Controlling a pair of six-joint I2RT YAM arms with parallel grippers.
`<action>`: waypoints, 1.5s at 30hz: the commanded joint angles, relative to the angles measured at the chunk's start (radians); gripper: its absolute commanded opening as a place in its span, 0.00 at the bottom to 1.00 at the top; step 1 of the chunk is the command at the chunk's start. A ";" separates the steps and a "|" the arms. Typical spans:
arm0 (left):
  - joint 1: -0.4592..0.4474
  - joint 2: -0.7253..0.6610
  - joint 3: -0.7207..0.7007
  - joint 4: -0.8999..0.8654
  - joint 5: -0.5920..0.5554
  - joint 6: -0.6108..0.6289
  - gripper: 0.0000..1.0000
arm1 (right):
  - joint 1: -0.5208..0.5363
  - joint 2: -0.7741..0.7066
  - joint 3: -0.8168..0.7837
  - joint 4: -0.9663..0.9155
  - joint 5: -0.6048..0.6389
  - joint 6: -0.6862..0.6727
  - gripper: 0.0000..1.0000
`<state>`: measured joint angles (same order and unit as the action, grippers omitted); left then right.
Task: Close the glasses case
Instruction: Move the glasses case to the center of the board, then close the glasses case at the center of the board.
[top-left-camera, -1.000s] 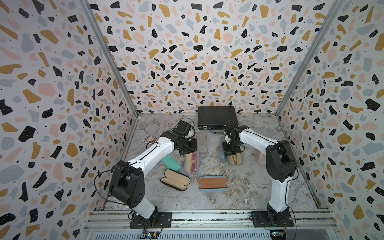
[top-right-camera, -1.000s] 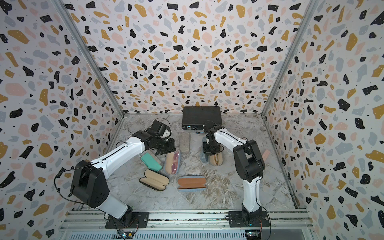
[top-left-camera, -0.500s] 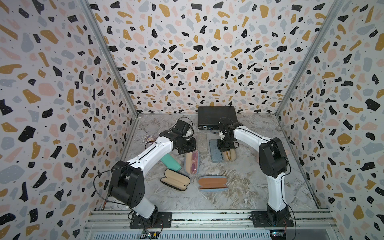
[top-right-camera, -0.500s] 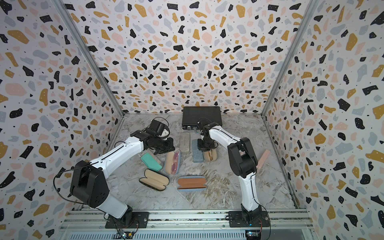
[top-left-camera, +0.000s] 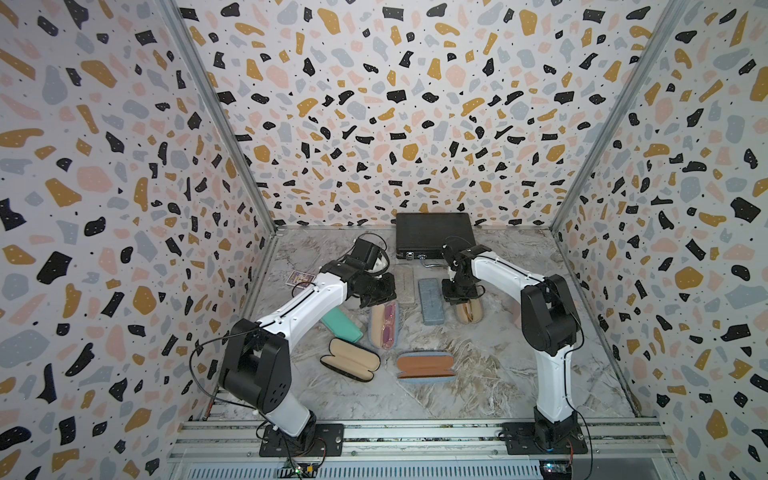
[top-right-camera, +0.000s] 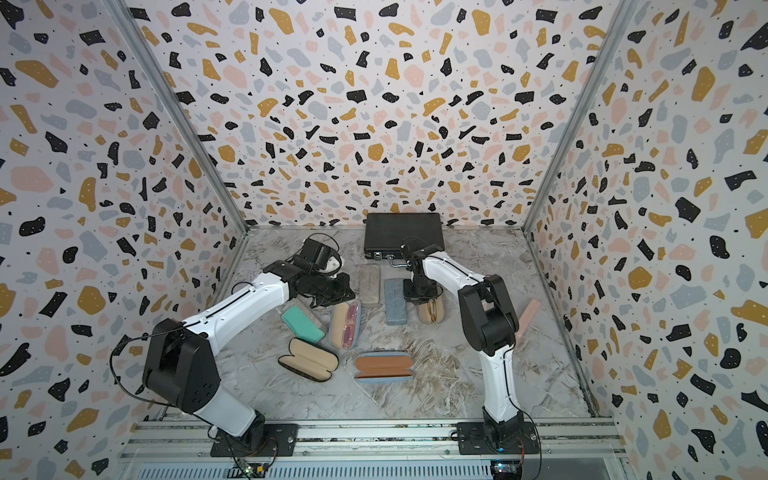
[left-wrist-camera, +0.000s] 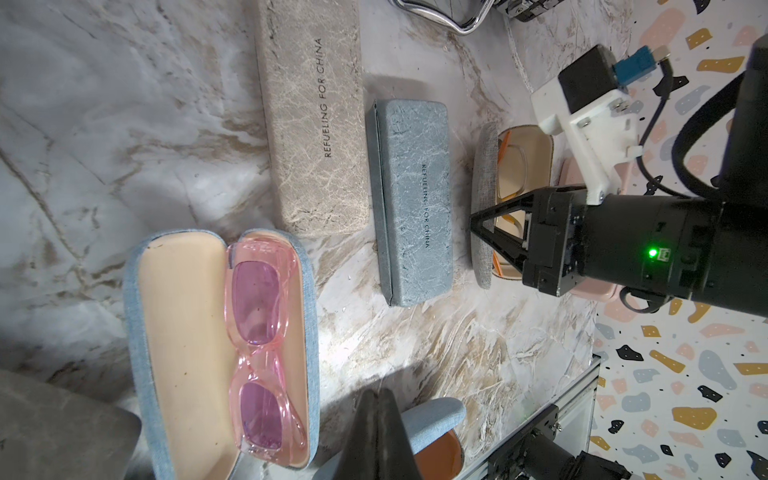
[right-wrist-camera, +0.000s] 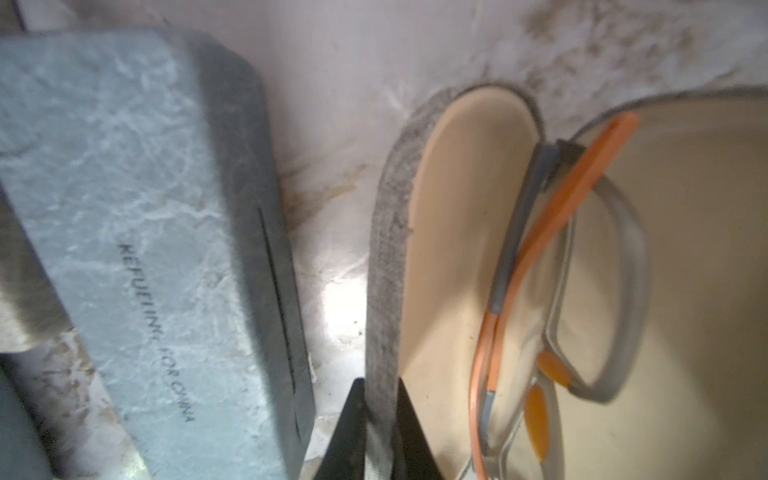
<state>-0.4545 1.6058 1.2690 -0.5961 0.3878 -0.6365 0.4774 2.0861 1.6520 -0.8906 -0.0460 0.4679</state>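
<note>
Angling steeply down, right gripper (right-wrist-camera: 380, 415) apparently clamped on the grey case lid (right-wrist-camera: 386, 249); left gripper (left-wrist-camera: 377, 401) pressed together

The walls (top-left-camera: 374, 104) carry a terrazzo pattern of black, ochre, pink and grey on white, and the tabletop (top-left-camera: 478, 374) is grey-white marble veined with brown. The glasses case (right-wrist-camera: 386, 249) is grey felt lined in beige, its glasses (right-wrist-camera: 602, 291) grey with orange arms. At its 9 o'clock lie a blue-grey marbled case (left-wrist-camera: 411, 199) and a beige marbled case (left-wrist-camera: 316, 116).
</note>
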 joint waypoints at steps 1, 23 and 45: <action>-0.007 0.017 -0.012 0.033 0.016 -0.007 0.06 | -0.011 -0.009 0.025 -0.023 0.023 0.007 0.15; -0.043 0.069 0.068 0.032 0.019 -0.016 0.06 | -0.021 -0.118 0.039 -0.081 0.058 -0.017 0.36; -0.171 0.421 0.489 -0.127 0.002 0.007 0.00 | -0.214 -0.378 -0.189 -0.099 0.118 -0.104 0.00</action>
<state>-0.6121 1.9919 1.6962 -0.6704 0.4023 -0.6468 0.2832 1.7222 1.4746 -0.9722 0.0742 0.3828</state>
